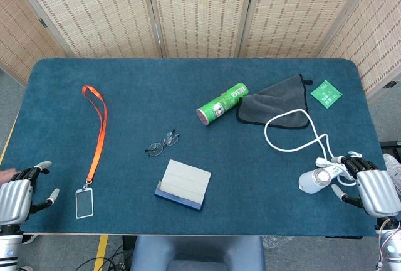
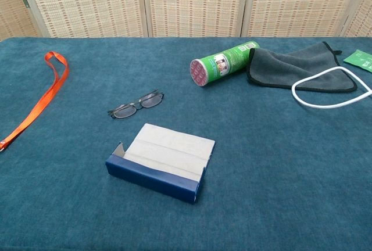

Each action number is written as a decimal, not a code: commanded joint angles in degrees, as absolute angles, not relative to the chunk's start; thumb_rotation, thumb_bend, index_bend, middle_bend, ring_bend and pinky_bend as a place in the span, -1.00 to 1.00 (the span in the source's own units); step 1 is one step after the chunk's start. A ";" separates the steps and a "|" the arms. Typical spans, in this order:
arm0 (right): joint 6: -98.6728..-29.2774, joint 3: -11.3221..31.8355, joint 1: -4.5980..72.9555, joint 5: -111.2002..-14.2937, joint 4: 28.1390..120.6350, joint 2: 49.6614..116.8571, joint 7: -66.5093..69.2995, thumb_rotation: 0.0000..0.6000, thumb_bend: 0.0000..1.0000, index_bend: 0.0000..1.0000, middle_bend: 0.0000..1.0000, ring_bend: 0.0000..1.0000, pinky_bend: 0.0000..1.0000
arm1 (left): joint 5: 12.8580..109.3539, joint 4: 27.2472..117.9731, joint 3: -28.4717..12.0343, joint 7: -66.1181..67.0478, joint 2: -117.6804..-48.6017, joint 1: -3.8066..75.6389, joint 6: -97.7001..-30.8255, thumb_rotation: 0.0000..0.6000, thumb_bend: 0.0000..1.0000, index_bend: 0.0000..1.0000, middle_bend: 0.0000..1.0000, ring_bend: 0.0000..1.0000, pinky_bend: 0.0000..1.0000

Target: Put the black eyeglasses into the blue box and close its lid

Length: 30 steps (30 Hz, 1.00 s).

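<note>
The black eyeglasses (image 1: 162, 143) (image 2: 135, 105) lie folded open on the blue cloth, just behind the blue box (image 1: 182, 185) (image 2: 163, 162). The box sits near the front middle of the table with its pale lid standing open. My left hand (image 1: 24, 190) hovers at the front left corner, fingers apart and holding nothing. At the front right edge my right hand (image 1: 368, 184) hovers with fingers spread, empty, right beside a white appliance. Neither hand shows in the chest view.
An orange lanyard (image 1: 98, 132) (image 2: 36, 107) with a clear badge holder (image 1: 84, 203) lies at the left. A green can (image 1: 222, 103) (image 2: 224, 62) lies on its side near a grey cloth (image 1: 279, 101) (image 2: 299, 65). A white cable (image 1: 294, 132) (image 2: 331, 88) leads to an appliance (image 1: 317, 179). A green packet (image 1: 326, 93) is at the back right.
</note>
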State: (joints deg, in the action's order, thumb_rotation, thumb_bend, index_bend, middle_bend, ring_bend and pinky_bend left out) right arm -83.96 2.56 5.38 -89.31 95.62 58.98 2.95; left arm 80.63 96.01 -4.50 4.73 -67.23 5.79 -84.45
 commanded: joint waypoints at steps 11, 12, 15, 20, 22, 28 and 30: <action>-85.55 3.04 5.10 -89.60 95.98 58.64 2.17 1.00 -0.48 -0.43 -0.31 -0.34 -0.24 | 80.85 95.54 -5.15 4.34 -67.27 6.42 -84.20 1.00 -0.36 -0.48 -0.23 -0.35 -0.26; -85.65 3.03 5.05 -89.63 95.98 58.63 2.19 1.00 -0.48 -0.43 -0.31 -0.34 -0.24 | 80.96 95.55 -5.23 4.33 -67.22 6.56 -84.13 1.00 -0.36 -0.48 -0.23 -0.35 -0.26; -85.83 2.94 4.92 -89.77 95.98 58.60 2.26 1.00 -0.48 -0.43 -0.31 -0.34 -0.24 | 81.44 95.42 -5.56 4.13 -67.10 7.27 -83.64 1.00 -0.36 -0.47 -0.23 -0.35 -0.26; -85.83 2.89 4.99 -90.02 95.96 58.59 2.38 1.00 -0.48 -0.43 -0.31 -0.34 -0.24 | 82.46 94.85 -6.80 2.14 -67.30 9.94 -81.29 1.00 -0.36 -0.45 -0.23 -0.35 -0.26; -85.81 2.89 5.08 -90.20 96.04 58.58 2.35 1.00 -0.48 -0.43 -0.31 -0.34 -0.24 | 82.96 94.31 -7.46 1.32 -67.54 11.73 -79.53 1.00 -0.36 -0.42 -0.23 -0.34 -0.26; -85.53 2.85 5.34 -90.47 96.21 58.71 2.19 1.00 -0.48 -0.43 -0.31 -0.34 -0.24 | 83.23 92.28 -10.85 -1.81 -70.25 18.73 -73.47 1.00 -0.36 -0.34 -0.10 -0.12 -0.16; -85.49 2.80 5.38 -90.52 96.22 58.77 2.17 1.00 -0.48 -0.43 -0.30 -0.33 -0.24 | 82.61 91.27 -11.83 -2.40 -71.65 21.19 -70.93 1.00 -0.36 -0.30 0.03 0.01 0.08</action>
State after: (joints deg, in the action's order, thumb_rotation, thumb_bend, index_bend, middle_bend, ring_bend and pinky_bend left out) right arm -85.48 2.80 5.38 -90.53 96.22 58.77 2.17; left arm 83.02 92.56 -10.34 -1.21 -69.96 18.61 -73.50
